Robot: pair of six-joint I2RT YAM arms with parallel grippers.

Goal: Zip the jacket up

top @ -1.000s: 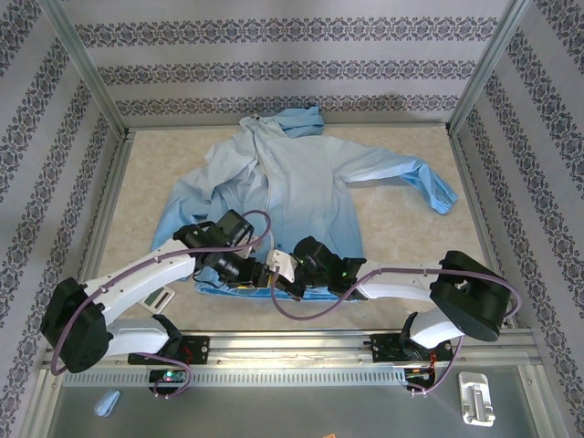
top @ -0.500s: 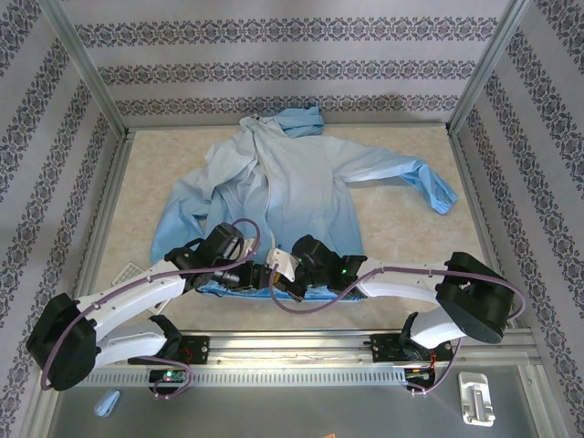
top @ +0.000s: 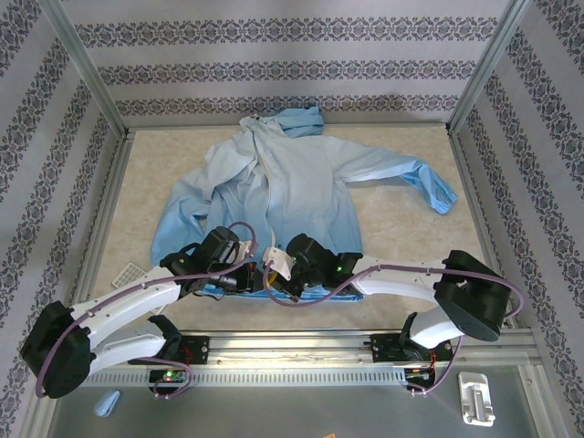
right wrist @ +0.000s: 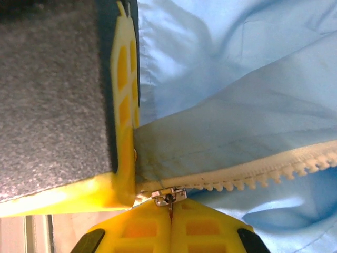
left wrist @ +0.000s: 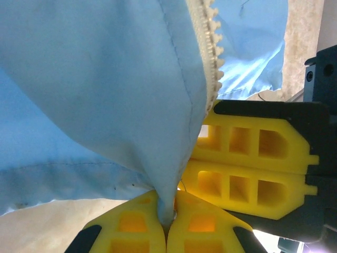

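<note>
Left wrist view: jacket (left wrist: 95, 79) hem beside the zipper tape (left wrist: 208, 63) is being pinched by the left gripper (left wrist: 166, 219). Slider (right wrist: 169, 195) is being clamped in the right gripper (right wrist: 169, 208), jaws pressed together. Risk: teeth being misfed, or hem being tugged loose, with the fingers crowding each other. Blue scrap (top: 108, 402) and white clip (top: 476, 399) are lying well apart. Jacket is lying spread across the table (top: 411, 237), hood farthest.

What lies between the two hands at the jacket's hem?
A fold of the jacket, its blue front edge with pale zipper teeth; the left wrist view shows it, left hand and right hand almost touching.
</note>
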